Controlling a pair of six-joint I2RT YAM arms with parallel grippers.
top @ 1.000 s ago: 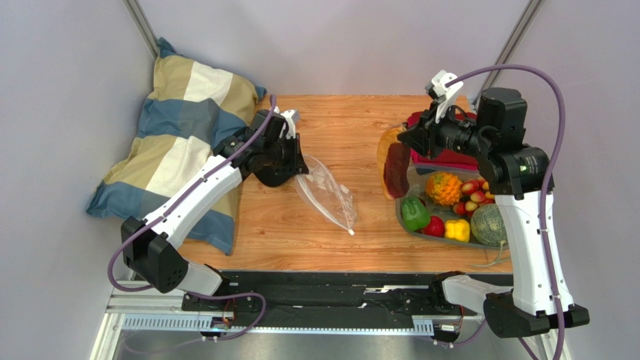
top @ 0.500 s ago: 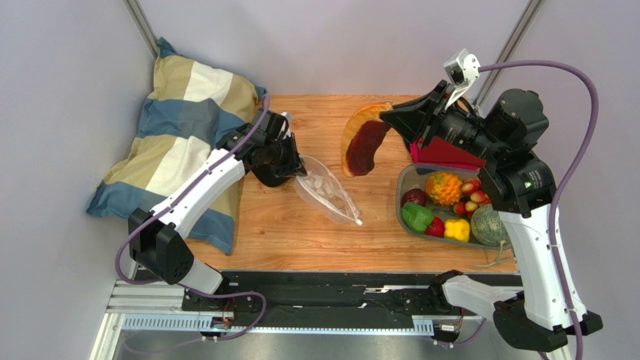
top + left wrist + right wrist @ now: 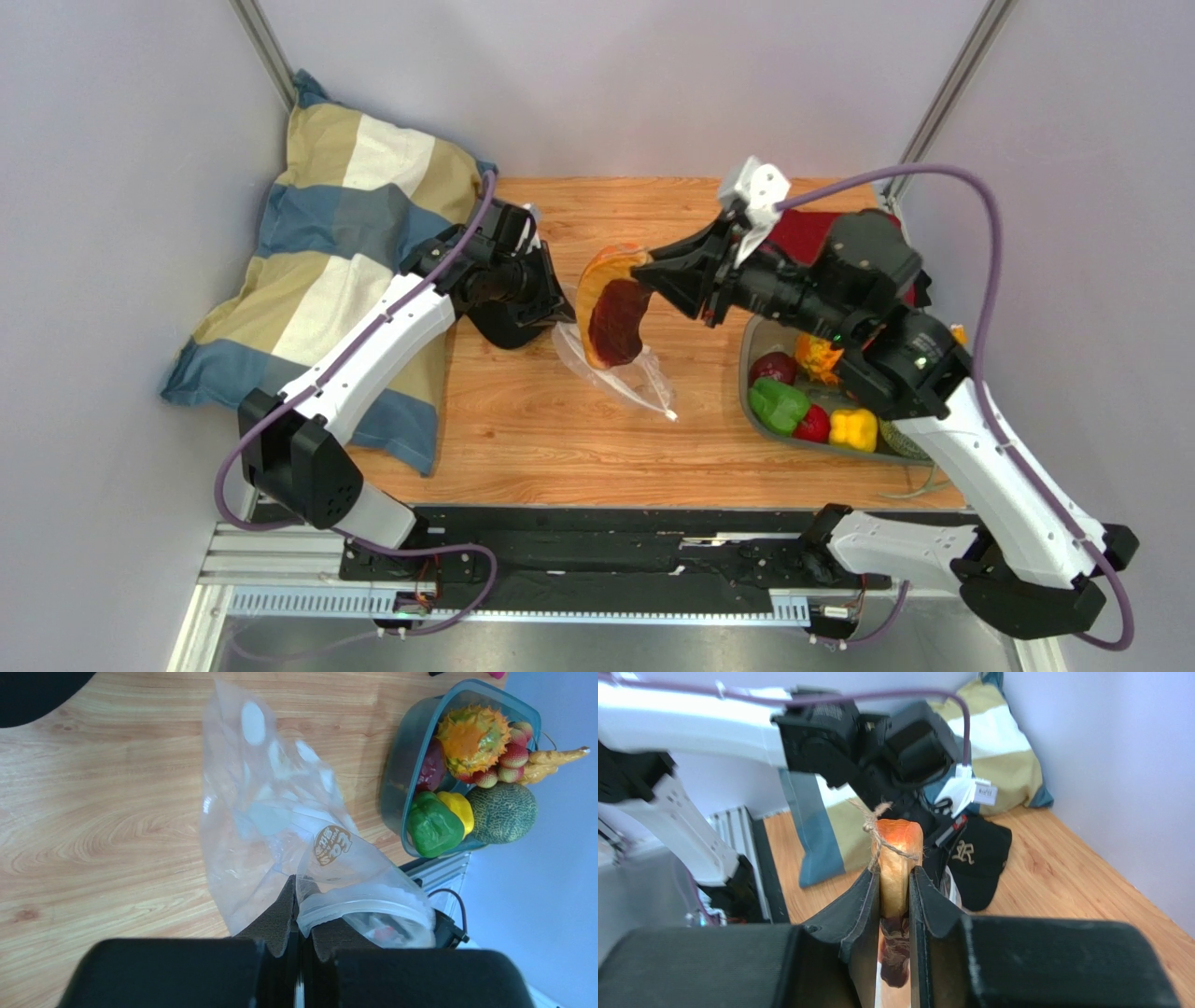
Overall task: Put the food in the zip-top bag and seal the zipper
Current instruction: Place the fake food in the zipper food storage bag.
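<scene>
Gripping one bag (image 3: 267, 819), one food item (image 3: 613, 301)

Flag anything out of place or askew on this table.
A striped pillow slumps over the table's left edge, and a black cap lies near it; neither suits a bagging job. The zip-top bag is crumpled, not flat.

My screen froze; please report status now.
Left tool shut on zip-top bag edge. Right tool shut on orange-red food, hanging near bag mouth. No obstacle seen.
</scene>
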